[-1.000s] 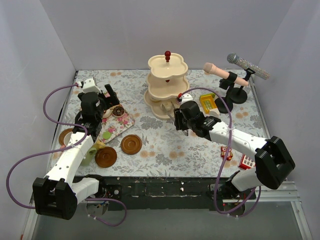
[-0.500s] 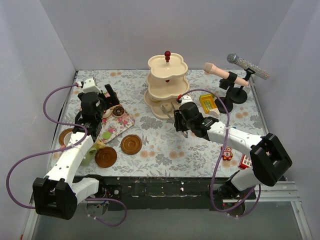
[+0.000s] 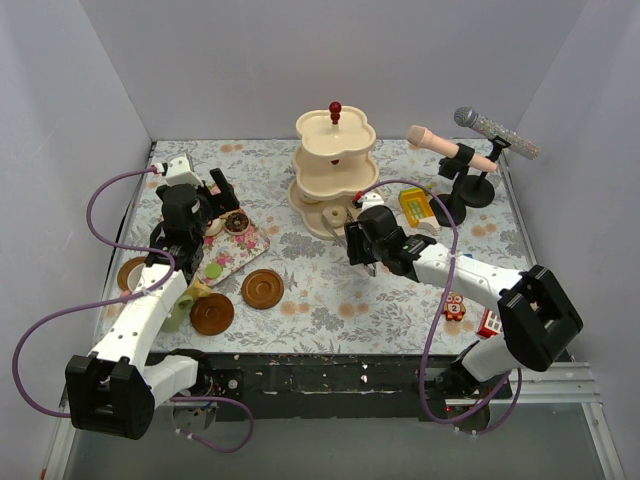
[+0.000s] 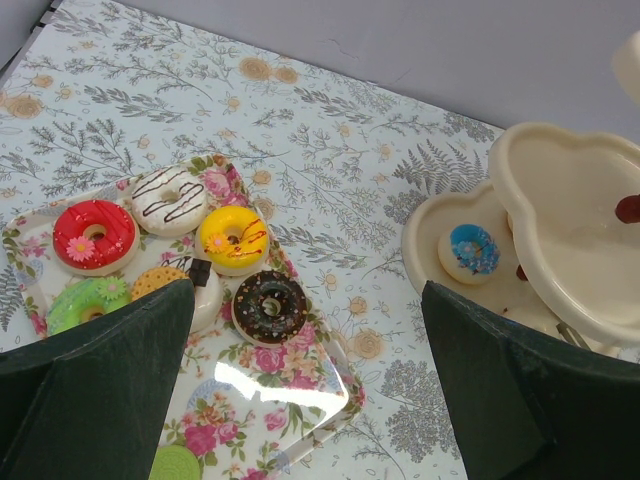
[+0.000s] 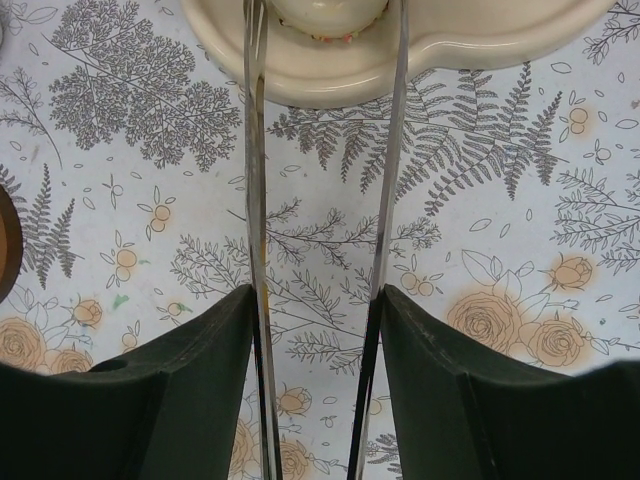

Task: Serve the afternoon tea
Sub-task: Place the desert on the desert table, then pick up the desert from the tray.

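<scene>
The cream three-tier stand point(image 3: 335, 165) with a red knob stands at the back centre. My right gripper point(image 3: 357, 238) sits just in front of it, half open around the metal tongs point(image 5: 256, 200). The tong arms reach to the bottom tier point(image 5: 450, 45), either side of a pale cake point(image 5: 325, 12). My left gripper point(image 3: 222, 200) hangs open above the floral tray point(image 4: 300, 400), nothing between its fingers. On that tray lie red point(image 4: 94, 233), white point(image 4: 170, 199), yellow point(image 4: 233, 238) and chocolate point(image 4: 269, 303) donuts. A blue donut point(image 4: 472, 250) rests on the stand's lowest tier.
Brown saucers point(image 3: 262, 289) point(image 3: 212, 314) point(image 3: 132, 272) lie near the left arm, with a greenish cup point(image 3: 182, 305) beside them. Two toy microphones point(image 3: 440, 140) point(image 3: 495, 133) on stands fill the back right. Small toy blocks point(image 3: 415, 205) point(image 3: 455, 305) lie by the right arm.
My right gripper has stayed in place at the front of the stand, and its fingers have eased apart with the tongs. The left arm has stayed still.
</scene>
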Tool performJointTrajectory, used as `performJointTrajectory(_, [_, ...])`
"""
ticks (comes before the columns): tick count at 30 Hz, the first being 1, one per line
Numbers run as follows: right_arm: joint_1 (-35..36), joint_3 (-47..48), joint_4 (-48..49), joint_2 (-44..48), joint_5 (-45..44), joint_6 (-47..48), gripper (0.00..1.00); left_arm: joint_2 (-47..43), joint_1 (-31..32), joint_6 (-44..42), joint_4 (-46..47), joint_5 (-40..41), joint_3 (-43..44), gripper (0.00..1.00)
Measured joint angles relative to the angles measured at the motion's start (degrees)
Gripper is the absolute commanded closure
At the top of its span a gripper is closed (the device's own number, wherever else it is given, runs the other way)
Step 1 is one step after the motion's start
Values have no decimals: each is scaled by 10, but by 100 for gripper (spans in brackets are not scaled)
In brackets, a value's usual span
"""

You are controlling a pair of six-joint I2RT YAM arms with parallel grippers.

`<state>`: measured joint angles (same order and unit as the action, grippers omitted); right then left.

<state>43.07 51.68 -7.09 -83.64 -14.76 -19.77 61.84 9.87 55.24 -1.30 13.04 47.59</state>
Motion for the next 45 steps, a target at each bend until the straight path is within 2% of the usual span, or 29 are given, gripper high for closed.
performJointTrajectory(10, [0, 0, 0, 0, -1, 10, 40, 0, 0, 0, 0, 0, 0, 2])
performJointTrajectory(22, [0, -1, 0, 60, -17, 37, 45, 0, 0, 0, 0, 0, 0, 2])
performJointTrajectory(32, [1, -17, -5, 66, -4, 44, 48, 2, 0, 2, 0, 1, 0, 2])
performJointTrajectory(45, [72, -17, -8, 94, 12, 41, 49, 24, 0, 14, -5, 1, 0, 2])
